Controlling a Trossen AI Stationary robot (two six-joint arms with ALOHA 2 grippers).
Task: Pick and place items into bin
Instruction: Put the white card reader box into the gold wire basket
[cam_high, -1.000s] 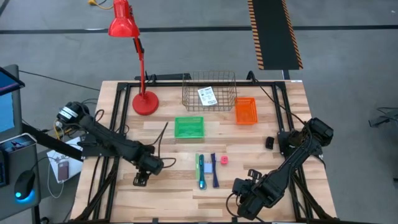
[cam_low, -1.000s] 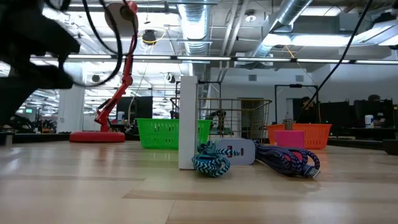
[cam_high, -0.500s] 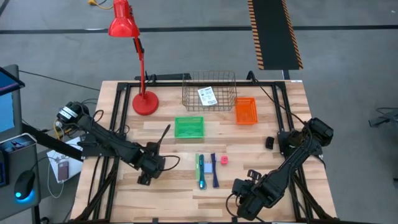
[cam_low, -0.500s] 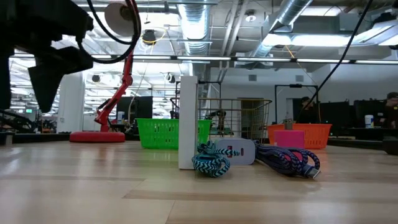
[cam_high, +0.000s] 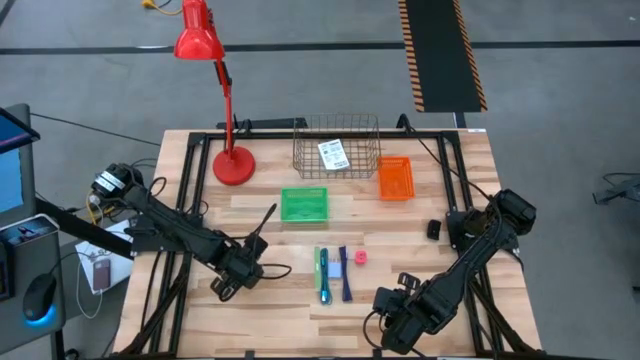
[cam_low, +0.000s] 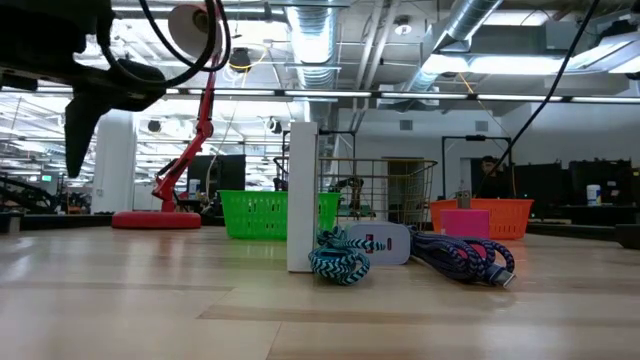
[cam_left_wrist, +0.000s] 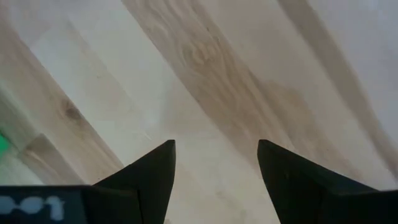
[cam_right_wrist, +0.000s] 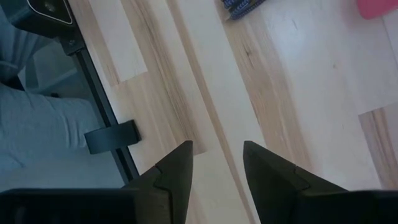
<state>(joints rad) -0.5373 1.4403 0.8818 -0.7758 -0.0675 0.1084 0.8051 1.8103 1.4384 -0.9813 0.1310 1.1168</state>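
Left gripper: (cam_high: 268, 215) hovers over bare counter (cam_high: 280, 300) left of the item row, just short of the green basket's (cam_high: 304, 204) near-left corner. Jaws wide in the left wrist view, nothing between the fingers (cam_left_wrist: 149, 171), only wood grain below.

Right gripper: (cam_high: 405, 281) parked low at the counter's near right edge. Jaws part-open and empty in the right wrist view; a pink corner and a blue tip show at the far edge of that view.

Items on counter: bundled teal cable (cam_high: 322, 273), pale blue-grey block (cam_high: 333, 270), bundled dark blue cable (cam_high: 344, 273) and pink-red block (cam_high: 360, 257) lie in a tight group between the two arms, just in front of the green basket.

Packet: white printed packet (cam_high: 333, 154) already lies inside the wire basket (cam_high: 300, 160) at the back.

Key relation: both cables run long axis front-to-back, parallel to each other. The group lies to the right of the left gripper and ahead-left of the right gripper. The left gripper looks the one at work; my read is that the teal cable, on its side of the group, is its easiest reach, with jaws closing across the bundle's width.

Other bins: orange basket (cam_high: 394, 178) stands right of the green one; which bin is meant I cannot tell.

Writing: dark print on the packet, too small to read. No brand legible anywhere.

Bystander object: red desk lamp (cam_high: 232, 160) stands at the back left, well apart from the items.
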